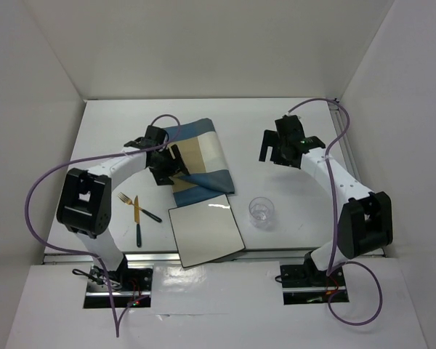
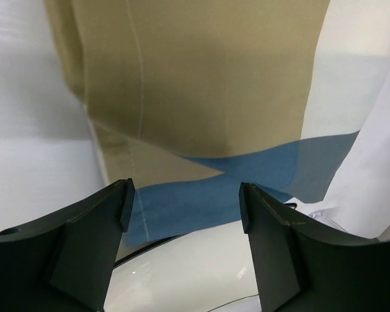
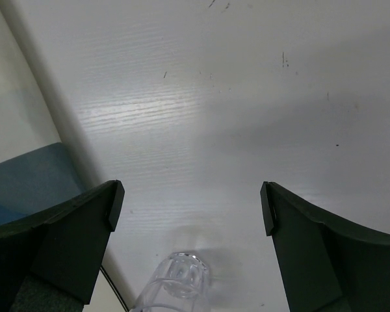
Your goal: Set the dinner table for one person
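Top external view: bench [image 1: 298, 123] is a wide white matte slab. It fills the floor of a white-walled enclosure, with both arm bases at its near edge.

- Placemat [image 1: 203, 156], striped blue, tan and white, lies skewed around mid-bench, toward the far edge. Its near corner is folded over, blue side up.
- Square white plate [image 1: 206, 234] with a dark rim sits by the near edge, just near of the placemat. Contact between the two cannot be told.
- Clear glass [image 1: 261, 211] stands upright, right of the plate and apart from it.
- Fork [image 1: 125, 198] and knife [image 1: 138, 218] lie crossed, left of the plate, toward the near-left corner.

Left tool [image 1: 176, 166] is over the placemat's left part. Left wrist view shows it [image 2: 185, 205] released, fingers [image 2: 94, 224] spread with nothing between them. The tan stripe and blue fold lie below, with a glossy plate edge at bottom.

Right tool [image 1: 276, 149] is over bare bench toward the far-right. Right wrist view shows it [image 3: 192, 205] spread wide and gripping nothing, with the glass [image 3: 175, 279] low in frame.
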Tool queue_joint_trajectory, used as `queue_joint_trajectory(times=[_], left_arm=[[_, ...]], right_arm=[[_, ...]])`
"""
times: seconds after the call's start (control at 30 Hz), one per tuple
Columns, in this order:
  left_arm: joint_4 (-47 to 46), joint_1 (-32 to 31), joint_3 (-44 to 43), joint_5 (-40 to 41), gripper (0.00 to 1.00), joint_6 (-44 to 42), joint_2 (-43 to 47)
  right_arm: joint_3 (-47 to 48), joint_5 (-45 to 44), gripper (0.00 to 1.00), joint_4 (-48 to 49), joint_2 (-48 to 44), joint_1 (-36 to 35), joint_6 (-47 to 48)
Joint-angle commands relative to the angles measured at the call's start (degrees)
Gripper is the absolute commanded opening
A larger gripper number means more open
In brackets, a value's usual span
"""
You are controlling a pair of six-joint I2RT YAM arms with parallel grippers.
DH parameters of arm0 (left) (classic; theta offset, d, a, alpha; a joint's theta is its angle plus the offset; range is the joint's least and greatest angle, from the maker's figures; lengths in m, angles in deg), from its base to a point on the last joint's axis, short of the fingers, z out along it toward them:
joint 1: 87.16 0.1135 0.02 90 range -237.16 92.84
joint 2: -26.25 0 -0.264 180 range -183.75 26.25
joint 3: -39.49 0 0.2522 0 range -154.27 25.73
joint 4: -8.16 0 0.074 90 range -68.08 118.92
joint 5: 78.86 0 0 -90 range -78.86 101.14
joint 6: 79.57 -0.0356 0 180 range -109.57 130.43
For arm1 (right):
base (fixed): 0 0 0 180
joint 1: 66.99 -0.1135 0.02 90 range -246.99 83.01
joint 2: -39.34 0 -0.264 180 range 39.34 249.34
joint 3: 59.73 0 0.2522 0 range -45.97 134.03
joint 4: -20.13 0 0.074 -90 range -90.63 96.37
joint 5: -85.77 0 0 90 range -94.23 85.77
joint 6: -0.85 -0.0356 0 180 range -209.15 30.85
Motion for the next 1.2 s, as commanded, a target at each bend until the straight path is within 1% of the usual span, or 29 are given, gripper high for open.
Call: queue_joint_trajectory(times=[0.0,0.1,0.23,0.33,0.37,0.4,0.5,0.53,0.57,0.63,0.7,0.73,0.77,0.83,0.87,0.97,1.07,1.17], left_arm=[[-3.1,-1.0,-2.3,-1.9,0.83,2.2,-2.5],[-3.1,-1.5,-5.0,-1.3,0.83,1.6,-5.3],[-3.3,-2.1,-5.0,-0.6,0.84,1.0,-7.0],[-4.2,-2.2,-6.8,-0.6,0.77,0.2,-9.2],[-3.6,-2.2,-7.3,-0.6,0.74,0.2,-9.2],[-3.6,-2.7,-7.9,-0.6,0.66,-0.5,-10.0],[-2.3,-2.7,-9.8,0.0,0.51,-1.2,-10.0],[-1.3,-2.7,-10.3,0.0,0.44,-1.9,-9.5],[-0.3,-2.7,-11.6,0.5,0.4,-2.4,-8.7],[0.6,-2.7,-13.1,0.5,0.35,-3.3,-8.0],[2.4,-3.2,-16.0,-0.2,0.14,-4.9,-8.0],[3.2,-3.2,-18.5,-0.2,0.04,-4.9,-8.0],[4.1,-3.2,-19.8,-0.8,0.0,-5.6,-8.0],[6.1,-3.2,-21.9,-2.4,0.0,-7.0,-8.7],[6.8,-3.2,-24.5,-2.4,0.0,-7.5,-8.7],[8.1,-3.7,-28.9,-3.6,0.0,-7.5,-8.7],[9.7,-3.7,-33.4,-5.1,0.0,-7.5,-9.4],[11.7,-3.7,-37.0,-5.1,0.0,-7.5,-10.9]], right_arm=[[2.6,0.4,1.0,1.2,-0.7,-0.6,0.7],[2.0,0.4,1.0,0.6,-1.4,-0.6,0.7],[0.8,0.4,1.0,0.0,-3.5,-0.6,0.7],[0.2,1.8,1.0,0.0,-4.8,-0.6,0.2],[-0.3,1.8,1.0,0.0,-4.8,-1.1,0.2],[-0.9,3.2,1.0,0.0,-5.3,-1.1,-0.3],[-3.0,6.8,1.0,0.8,-5.9,-1.1,0.2],[-3.7,10.9,1.0,2.0,-6.4,-1.1,0.7],[-4.9,15.9,1.0,2.7,-6.4,-1.6,2.5],[-5.4,19.7,1.0,4.0,-5.4,-2.6,3.9],[-5.4,21.3,1.0,4.0,-2.7,-5.0,4.6],[-4.8,20.8,1.0,4.0,-0.9,-6.1,4.6],[-4.8,20.2,1.0,4.9,-0.2,-8.0,4.6],[-4.3,20.2,1.0,7.9,0.4,-9.5,4.6],[-4.3,20.2,1.0,9.3,0.9,-10.1,4.6],[-6.6,20.2,1.0,15.6,1.5,-11.5,3.3],[-7.7,22.7,1.0,21.8,4.2,-12.3,3.3],[-7.2,23.2,1.0,24.3,6.7,-14.6,3.8]])
